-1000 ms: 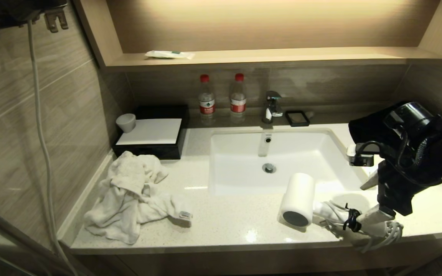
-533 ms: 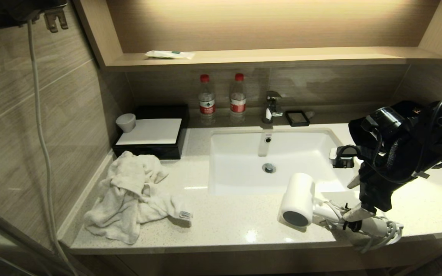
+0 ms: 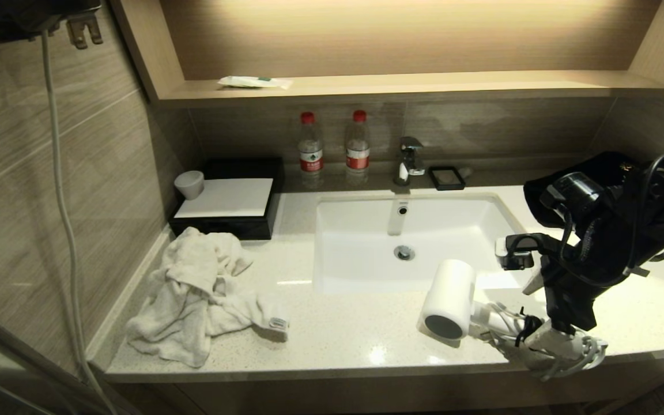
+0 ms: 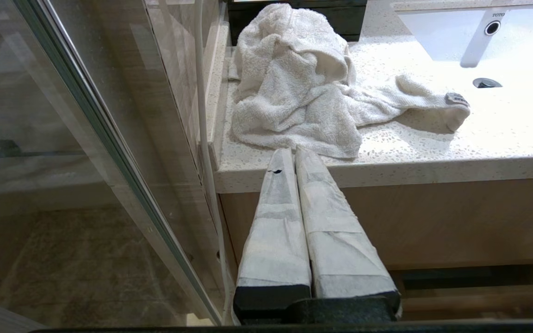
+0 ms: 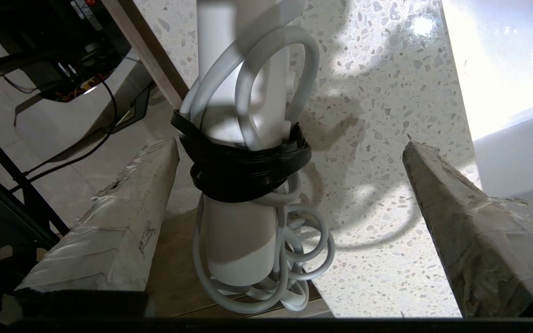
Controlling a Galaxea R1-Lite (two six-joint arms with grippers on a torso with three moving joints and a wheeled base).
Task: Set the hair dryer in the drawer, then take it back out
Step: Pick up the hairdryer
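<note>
Right hand (image 5: 289, 148) lowered over hair dryer (image 3: 450, 300) handle; fingers spread.

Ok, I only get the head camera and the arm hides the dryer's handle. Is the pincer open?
Observer: Yes. In the right wrist view the right pincer is wide open, with the dryer handle between its fingers.
Kid: Is it in the middle?
Observer: No, the handle sits much nearer one finger than the other.
Kid: Where on the handle?
Observer: About level with the black strap that bundles the cord.
Kid: And the other arm? I can't see it.
Observer: The left pincer is shut, low at the counter edge below the towel.
</note>
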